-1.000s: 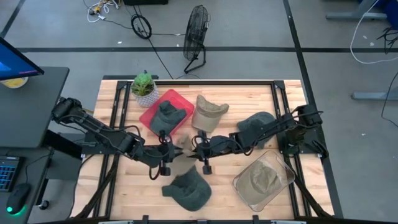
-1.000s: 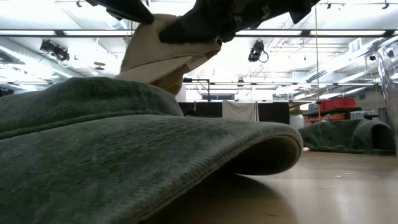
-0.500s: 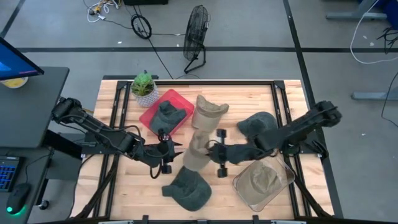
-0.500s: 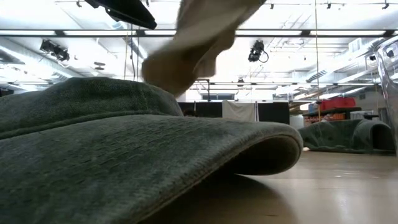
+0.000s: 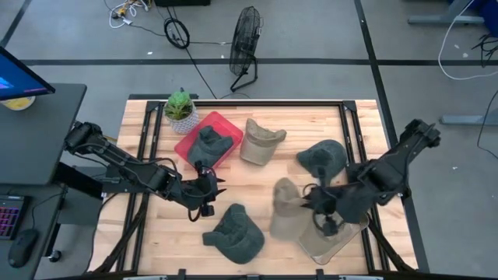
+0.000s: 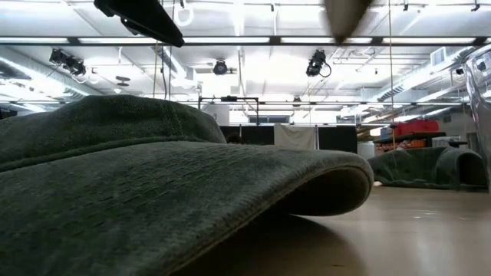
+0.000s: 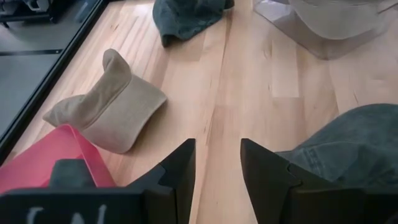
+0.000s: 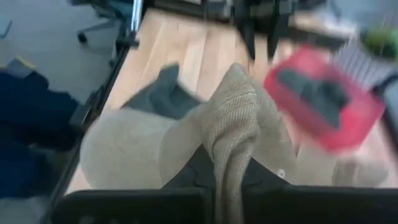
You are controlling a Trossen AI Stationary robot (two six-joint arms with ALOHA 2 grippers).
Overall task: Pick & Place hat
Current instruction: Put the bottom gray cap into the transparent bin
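Right gripper [image 5: 315, 204] clamped on a tan hat [image 5: 286, 208], hat hanging in the air beside the clear bin [image 5: 342, 233], left gripper [image 5: 210, 189] with fingers apart near the red tray [image 5: 192, 138], green hat [image 5: 235, 233] below it

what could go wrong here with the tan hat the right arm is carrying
The right end effector grips the tan hat by one edge, so it hangs loose and could slip out in mid-air. The clear bin already holds another tan hat, so this one may catch the rim and drape over it. The dangling hat might also brush the green hat lying on the table near the bin.
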